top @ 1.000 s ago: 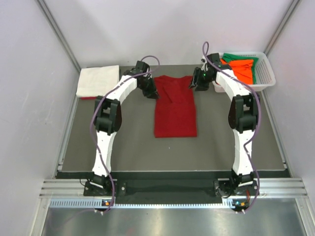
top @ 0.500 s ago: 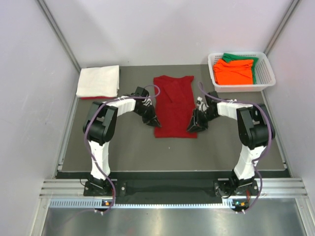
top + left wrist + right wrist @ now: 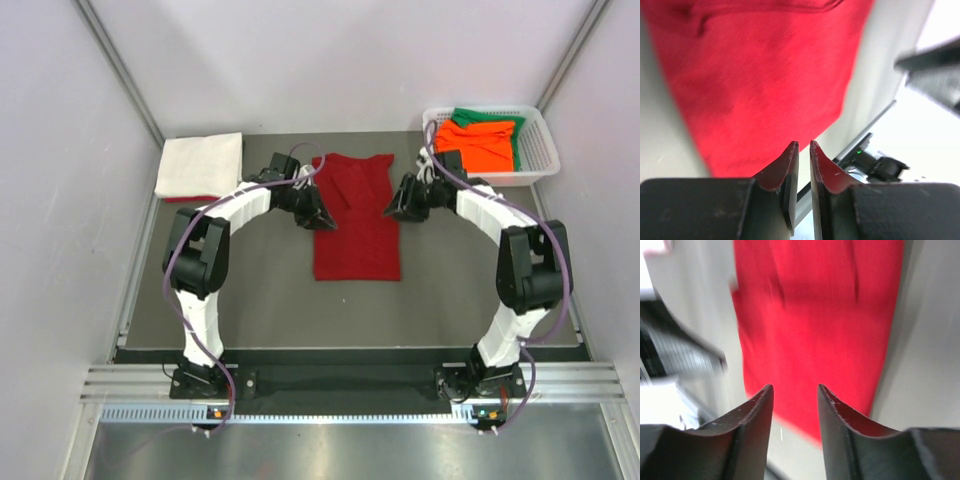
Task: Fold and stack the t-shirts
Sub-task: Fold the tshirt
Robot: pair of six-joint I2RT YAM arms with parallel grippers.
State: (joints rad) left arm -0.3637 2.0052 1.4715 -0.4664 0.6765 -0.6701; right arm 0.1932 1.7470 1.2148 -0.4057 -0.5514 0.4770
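A dark red t-shirt (image 3: 357,235) lies flat on the mat, folded into a long strip, collar end far. My left gripper (image 3: 322,218) hovers at its left edge; in the left wrist view (image 3: 801,145) the jaws are all but closed with nothing between them, above the red cloth (image 3: 765,75). My right gripper (image 3: 393,208) is at the shirt's right edge; in the right wrist view (image 3: 795,387) it is open and empty over the red cloth (image 3: 820,315). A folded white t-shirt (image 3: 200,163) lies at the far left. Orange (image 3: 475,143) and green (image 3: 518,140) t-shirts sit in the basket.
The white lattice basket (image 3: 538,150) stands at the far right corner. A sliver of red cloth (image 3: 178,199) shows under the white shirt. The dark mat (image 3: 270,300) ends at a metal rail near the arm bases. Grey walls close in both sides.
Both grippers went from the shirt's far end down to its near corners, then back up to mid-length along its edges. The shirt lies the same.
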